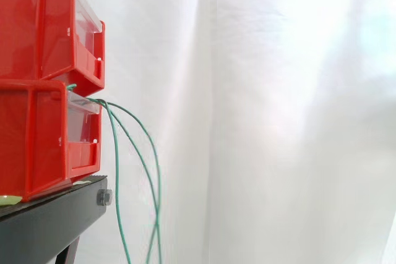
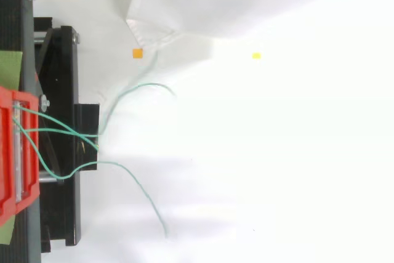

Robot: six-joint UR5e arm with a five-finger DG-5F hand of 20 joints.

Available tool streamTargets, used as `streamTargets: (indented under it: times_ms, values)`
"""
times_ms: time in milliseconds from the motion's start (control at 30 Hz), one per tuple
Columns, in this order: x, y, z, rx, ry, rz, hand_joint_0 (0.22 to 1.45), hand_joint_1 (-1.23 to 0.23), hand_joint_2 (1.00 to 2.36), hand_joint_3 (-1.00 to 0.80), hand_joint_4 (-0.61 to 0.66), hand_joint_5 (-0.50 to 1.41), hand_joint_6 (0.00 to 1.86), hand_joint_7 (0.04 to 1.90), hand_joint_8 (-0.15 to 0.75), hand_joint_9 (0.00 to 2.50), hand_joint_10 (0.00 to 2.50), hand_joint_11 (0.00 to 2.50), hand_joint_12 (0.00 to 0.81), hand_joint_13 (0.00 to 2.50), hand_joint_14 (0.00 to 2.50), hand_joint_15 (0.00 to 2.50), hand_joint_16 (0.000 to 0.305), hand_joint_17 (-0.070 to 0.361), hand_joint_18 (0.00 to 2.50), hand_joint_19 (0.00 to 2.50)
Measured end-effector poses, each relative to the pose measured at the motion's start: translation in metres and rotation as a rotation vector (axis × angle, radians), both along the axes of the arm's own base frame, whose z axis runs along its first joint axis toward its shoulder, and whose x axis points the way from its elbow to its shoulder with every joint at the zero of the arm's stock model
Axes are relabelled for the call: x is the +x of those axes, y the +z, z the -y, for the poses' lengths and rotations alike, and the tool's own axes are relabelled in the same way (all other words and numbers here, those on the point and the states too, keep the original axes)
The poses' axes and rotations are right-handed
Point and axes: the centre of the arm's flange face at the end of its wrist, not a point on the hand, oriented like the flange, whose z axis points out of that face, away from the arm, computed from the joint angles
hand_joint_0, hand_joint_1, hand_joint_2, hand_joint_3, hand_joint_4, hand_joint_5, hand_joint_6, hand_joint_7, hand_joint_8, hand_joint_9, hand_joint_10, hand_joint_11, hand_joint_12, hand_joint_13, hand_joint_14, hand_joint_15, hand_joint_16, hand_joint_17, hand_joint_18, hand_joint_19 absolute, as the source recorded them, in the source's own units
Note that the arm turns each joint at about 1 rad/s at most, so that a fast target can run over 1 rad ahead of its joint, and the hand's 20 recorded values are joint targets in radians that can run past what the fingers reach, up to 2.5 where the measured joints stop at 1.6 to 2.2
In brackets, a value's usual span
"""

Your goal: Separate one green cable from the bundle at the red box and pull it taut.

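1. The green cables (image 1: 117,171) spill out of the lower red bin (image 1: 37,140), all slack, drooping past the black stand (image 1: 49,224).
2. They bunch and cross at the stand's edge, so snagging two at once looks like the easy mistake imo.
3. The hand's fingers: can't tell.

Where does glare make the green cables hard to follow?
Top view: glare bleaches the white cloth, so the green cables fade toward their loose ends. Side view: no glare on them; they stand out plainly against the curtain.
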Motion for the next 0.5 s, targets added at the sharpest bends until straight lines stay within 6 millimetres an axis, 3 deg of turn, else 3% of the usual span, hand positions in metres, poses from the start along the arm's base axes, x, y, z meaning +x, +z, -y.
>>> streamTargets:
  times_ms: [167, 300, 500]
  values:
    - [0.0033, -0.0084, -0.0007, -0.072, 0.016, 0.003, 0.41, -0.58, 1.00, -0.50, 0.25, -0.19, 0.50, 0.80, 0.321, 0.95, 0.02, 0.75, 0.383, 0.86, 0.02, 0.78, 0.062, 0.139, 0.75, 0.84]
    - [0.0083, -0.0075, -0.0022, -0.106, 0.021, 0.028, 0.43, -0.59, 1.00, -0.50, 0.28, -0.15, 0.50, 0.82, 0.305, 1.25, 0.02, 0.88, 0.363, 1.09, 0.02, 0.90, 0.051, 0.114, 0.97, 0.95]
    - [0.0088, -0.0071, -0.0026, -0.125, 0.026, 0.024, 0.47, -0.62, 1.00, -0.50, 0.29, -0.13, 0.50, 0.86, 0.274, 1.38, 0.02, 0.98, 0.321, 1.18, 0.02, 0.95, 0.049, 0.110, 0.97, 0.95]
